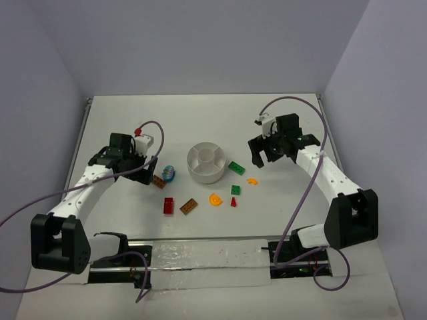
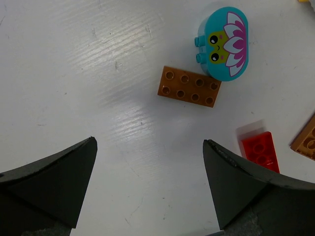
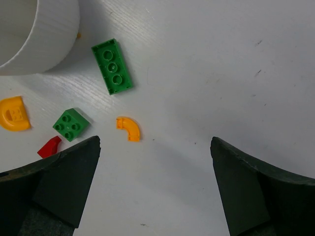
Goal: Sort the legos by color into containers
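Top external shows you the left gripper (image 1: 149,173) released toward the left edge, then nine legos (image 1: 215,199) loose mid-bench near the dish (image 1: 205,175): two brown, one teal, two red, two orange, two green. The right gripper (image 1: 262,160) is released too.

Frame edge crops the white dish (image 3: 42,42); fingers (image 3: 59,182) half hide a red piece (image 3: 49,146).
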Tool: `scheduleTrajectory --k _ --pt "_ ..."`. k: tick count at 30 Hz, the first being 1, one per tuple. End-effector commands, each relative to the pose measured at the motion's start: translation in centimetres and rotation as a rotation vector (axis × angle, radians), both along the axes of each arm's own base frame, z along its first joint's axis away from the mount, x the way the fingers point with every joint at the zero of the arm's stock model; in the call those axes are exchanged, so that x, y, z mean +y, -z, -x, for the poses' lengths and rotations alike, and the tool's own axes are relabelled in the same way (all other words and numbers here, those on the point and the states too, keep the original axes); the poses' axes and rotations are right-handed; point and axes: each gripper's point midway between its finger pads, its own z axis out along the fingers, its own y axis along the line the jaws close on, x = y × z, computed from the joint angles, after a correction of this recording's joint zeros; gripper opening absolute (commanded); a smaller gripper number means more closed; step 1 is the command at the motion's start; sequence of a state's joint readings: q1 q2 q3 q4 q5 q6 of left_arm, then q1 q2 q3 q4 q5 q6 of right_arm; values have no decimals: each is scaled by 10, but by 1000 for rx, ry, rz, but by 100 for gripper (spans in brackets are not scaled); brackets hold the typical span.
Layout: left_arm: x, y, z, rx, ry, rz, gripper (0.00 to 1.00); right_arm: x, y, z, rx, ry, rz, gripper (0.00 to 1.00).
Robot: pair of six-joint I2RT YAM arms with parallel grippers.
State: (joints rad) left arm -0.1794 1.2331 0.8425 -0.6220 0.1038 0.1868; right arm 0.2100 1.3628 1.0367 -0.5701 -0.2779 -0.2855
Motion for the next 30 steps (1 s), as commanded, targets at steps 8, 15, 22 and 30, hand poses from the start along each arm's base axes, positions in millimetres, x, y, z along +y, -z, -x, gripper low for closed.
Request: scheduleTrajectory --k 8,15,22,30 --pt "-15 -16 -17 -49 -24 -13 99 -4 -4 5 -25 8 21 100" --pt "-43 -14 -23 19 -123 -19 99 -16 -3 1 -16 64 5 100" --pt "-61 -8 -33 54 -188 -85 98 -19 2 2 -6 69 10 100" --pt "-74 10 -43 140 -219 -98 91 -21 3 3 -6 72 22 100"
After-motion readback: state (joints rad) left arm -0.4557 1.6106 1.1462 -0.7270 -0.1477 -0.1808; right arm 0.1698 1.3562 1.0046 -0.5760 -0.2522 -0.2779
